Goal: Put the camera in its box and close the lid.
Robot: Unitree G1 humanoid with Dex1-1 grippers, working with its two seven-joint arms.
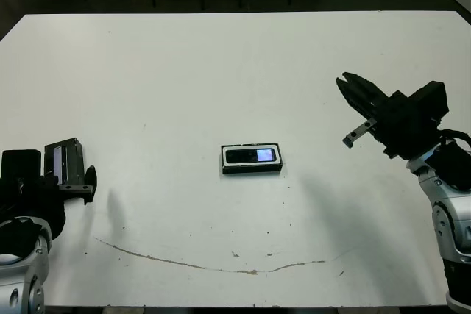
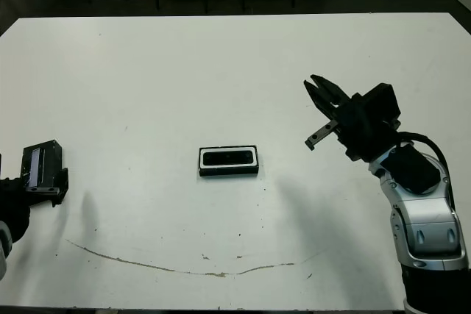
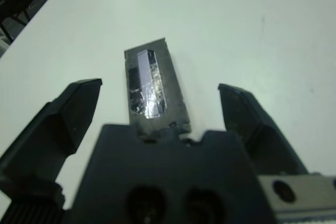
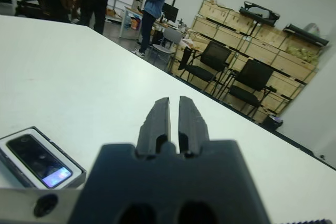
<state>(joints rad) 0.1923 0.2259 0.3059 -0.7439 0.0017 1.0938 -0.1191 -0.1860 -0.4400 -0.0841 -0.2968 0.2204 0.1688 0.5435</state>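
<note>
Camera (image 1: 251, 156) is already seated in the box (image 1: 251, 168); the lid (image 3: 152, 85), framed by the wide-spread left gripper (image 3: 160, 106), should be gripped squarely. The right gripper (image 4: 173, 116) is nearly closed, empty.

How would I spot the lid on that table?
Look to the white table's left edge, by the robot's left pincer, whose fingers stand wide open around it. The lid is the flat black slab with a silvery strip, unlike the central box holding the camera.
</note>
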